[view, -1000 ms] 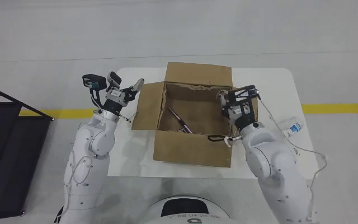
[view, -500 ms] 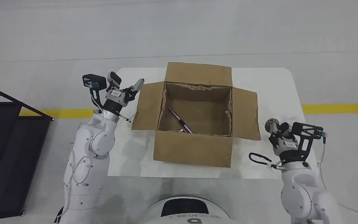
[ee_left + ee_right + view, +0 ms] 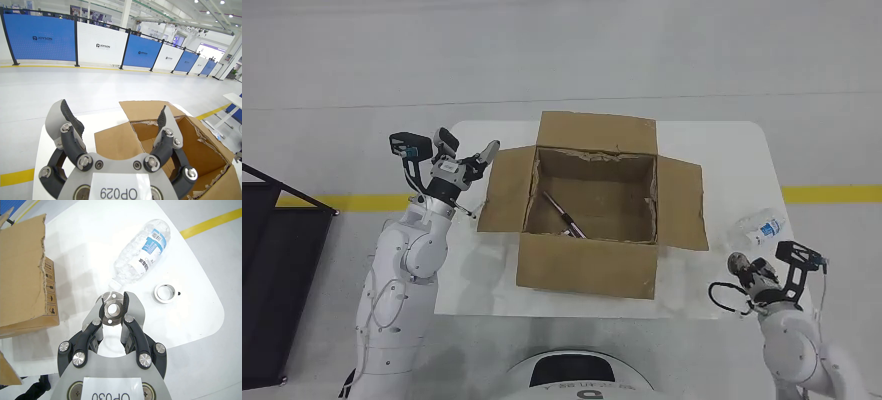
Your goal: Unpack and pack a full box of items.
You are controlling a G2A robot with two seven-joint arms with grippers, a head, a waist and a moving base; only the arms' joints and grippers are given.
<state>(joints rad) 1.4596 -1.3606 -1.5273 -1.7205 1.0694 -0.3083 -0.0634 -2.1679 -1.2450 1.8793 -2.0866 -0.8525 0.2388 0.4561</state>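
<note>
- Currently unpacking, we judge: right gripper (image 3: 113,309) is clamped on a metal flange (image 3: 108,296), held over the table (image 3: 189,313) just beside the cap end of the bottle (image 3: 143,255).
- Next move calls for a bare spot to set it down, away from the bottle, which could roll, and the ring (image 3: 164,300).
- Box (image 3: 587,265) stands open; a thin rod (image 3: 560,212) lies inside.
- Left gripper (image 3: 115,108) hovers by the left flap (image 3: 117,142), fingers apart and empty.
- Print: bottle label (image 3: 151,251) with barcode, and handling symbols (image 3: 49,291) on the box side. We do not transcribe either.

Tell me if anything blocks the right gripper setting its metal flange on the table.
Nothing visible beneath the round steel flange in the right gripper; the clear plastic bottle lies close beside it on the white table.
</note>
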